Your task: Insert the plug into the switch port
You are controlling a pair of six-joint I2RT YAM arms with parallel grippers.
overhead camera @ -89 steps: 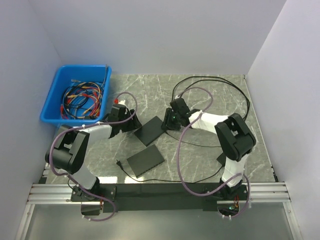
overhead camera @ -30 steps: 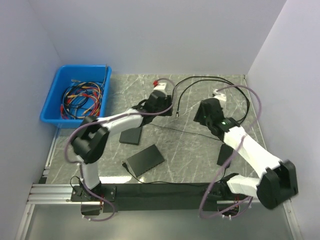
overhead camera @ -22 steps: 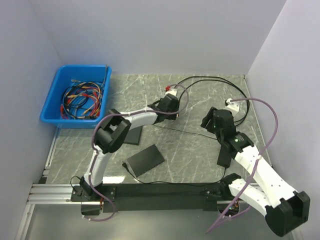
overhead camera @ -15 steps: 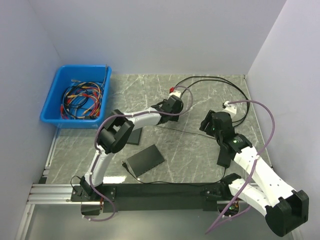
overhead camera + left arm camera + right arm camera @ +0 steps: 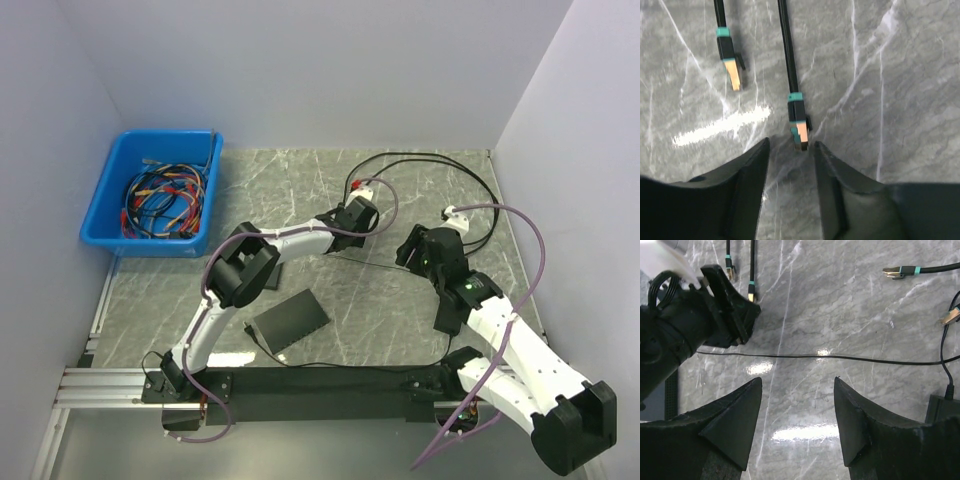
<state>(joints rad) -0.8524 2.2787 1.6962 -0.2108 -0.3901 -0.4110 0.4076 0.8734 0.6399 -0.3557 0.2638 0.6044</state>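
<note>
Now: reach-for-plug step. Plug (image 5: 799,134) flat on marble table (image 5: 900,75), tip just at mouth of left gripper (image 5: 791,150), jaws apart, nothing held. Second plug (image 5: 732,75) lying beside, untouched. Right gripper (image 5: 797,385) likewise agape, empty. Next, likely: advance, straddle plug body, close squarely.

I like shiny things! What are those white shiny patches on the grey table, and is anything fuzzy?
Left wrist view: a white streak of reflected light on the table, beside the plug; the left gripper looks fuzzy up close. Right wrist view: more such bright patches. Top view: even light, soft shadows.
</note>
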